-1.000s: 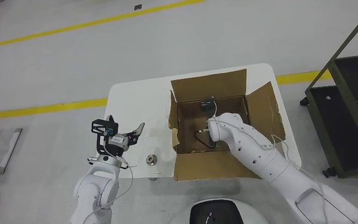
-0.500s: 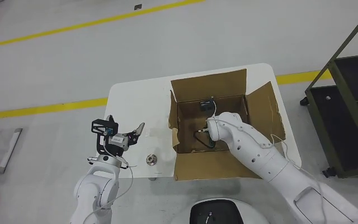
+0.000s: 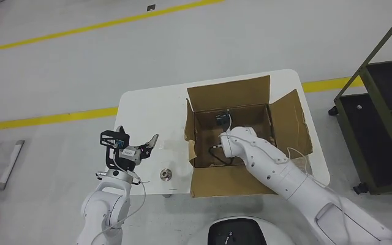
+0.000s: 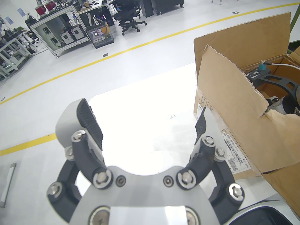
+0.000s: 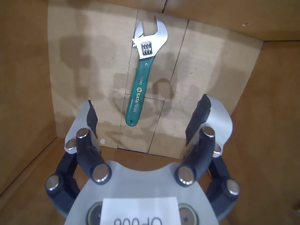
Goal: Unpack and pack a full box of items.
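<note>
Close to the robot, by the front edge of the white table (image 3: 147,116), sits a small round bit (image 3: 165,174) of metal. Just left of it, the left gripper (image 4: 143,111) hangs over the table's near left corner. Its jaws are wide open and hold nothing. The table top under it is shiny white.

On the right half of the table stands a brown box (image 3: 288,119) with its flaps folded out. The flap (image 4: 234,90) next to the left gripper has a ragged, torn edge, and a white label (image 4: 234,152) is stuck on the side below it.

Around the table the floor (image 3: 92,61) is pale grey with yellow lines (image 3: 55,117). A dark rack (image 3: 367,122) stands to the right of the table. Far off are a black chair (image 4: 127,12) and desks (image 4: 61,31) full of gear.

Down inside the box is the right gripper (image 5: 147,103), jaws wide open, holding nothing. The wrench (image 5: 140,85) lies flat on the box bottom, and the fingers do not touch it. Its handle is green, with a tiny hole at the end nearer the gripper. Its head is shiny silver, with a little wheel and an open mouth, and it points at the far wall of the box. Dark smudges mark the box bottom around it.
</note>
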Robot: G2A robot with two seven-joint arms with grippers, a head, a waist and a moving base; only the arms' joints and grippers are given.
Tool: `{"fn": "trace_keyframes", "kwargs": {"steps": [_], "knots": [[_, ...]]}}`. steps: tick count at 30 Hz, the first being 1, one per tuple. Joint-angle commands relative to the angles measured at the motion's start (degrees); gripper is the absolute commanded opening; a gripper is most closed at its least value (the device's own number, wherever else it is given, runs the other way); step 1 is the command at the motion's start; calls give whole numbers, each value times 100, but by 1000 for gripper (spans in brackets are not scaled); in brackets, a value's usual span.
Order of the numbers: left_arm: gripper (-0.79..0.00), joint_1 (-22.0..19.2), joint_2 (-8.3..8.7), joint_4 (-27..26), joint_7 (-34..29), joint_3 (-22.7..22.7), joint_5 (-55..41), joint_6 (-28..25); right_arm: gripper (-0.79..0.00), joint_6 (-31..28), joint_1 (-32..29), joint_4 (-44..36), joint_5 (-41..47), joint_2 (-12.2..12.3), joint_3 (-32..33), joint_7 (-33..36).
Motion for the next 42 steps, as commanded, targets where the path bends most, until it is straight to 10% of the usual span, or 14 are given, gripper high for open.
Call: {"fn": "trace_keyframes", "kwargs": {"steps": [1,42], "knots": [[0,0,0,0,0,0,0,0,-446,18,78,154,45,-52,-20,35],[0,0,0,0,0,0,0,0,-468,-317,423,1613,340,-614,89,-355]]}}
